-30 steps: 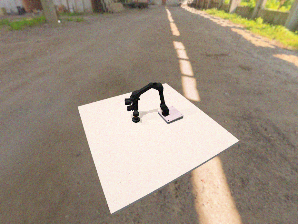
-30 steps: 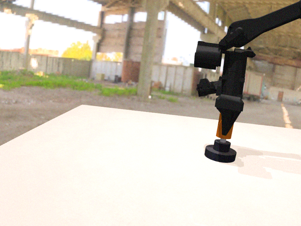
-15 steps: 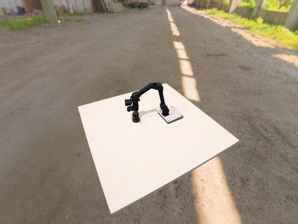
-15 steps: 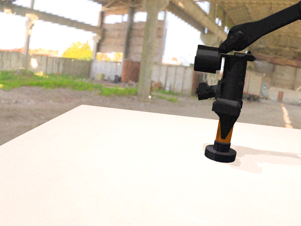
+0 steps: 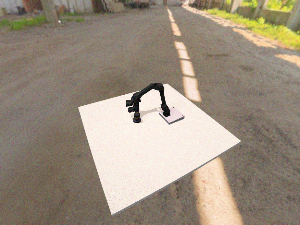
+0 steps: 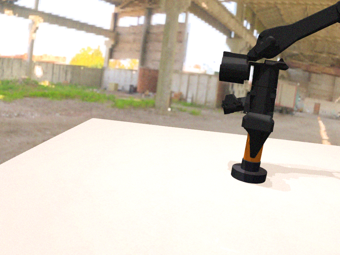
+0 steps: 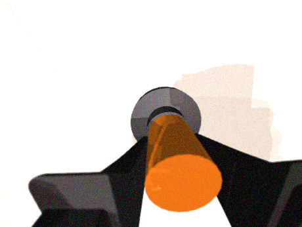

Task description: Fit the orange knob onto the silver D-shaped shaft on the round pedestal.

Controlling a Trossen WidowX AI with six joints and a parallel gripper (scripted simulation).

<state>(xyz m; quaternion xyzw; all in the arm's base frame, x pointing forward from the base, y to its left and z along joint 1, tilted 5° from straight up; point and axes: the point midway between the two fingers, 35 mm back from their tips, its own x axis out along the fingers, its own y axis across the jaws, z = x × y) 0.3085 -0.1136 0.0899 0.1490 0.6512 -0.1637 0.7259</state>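
Observation:
The orange knob [image 6: 258, 155] [image 7: 178, 170] [image 5: 135, 118] stands upright on the dark round pedestal [image 6: 248, 174] [image 7: 140, 115] [image 5: 137, 120]. Its lower end rests on the pedestal's raised collar, and the silver shaft is hidden inside it. My gripper [image 6: 255, 149] [image 7: 170, 139] [image 5: 136, 114] is shut on the orange knob from above, with one black finger on each side of it. In the wrist view the knob's flat top faces the camera.
The arm's base sits on a light mounting plate [image 5: 176, 115] to the right of the pedestal on the white table [image 5: 150, 155] [image 6: 109, 178]. The table's edges drop off to bare ground all around.

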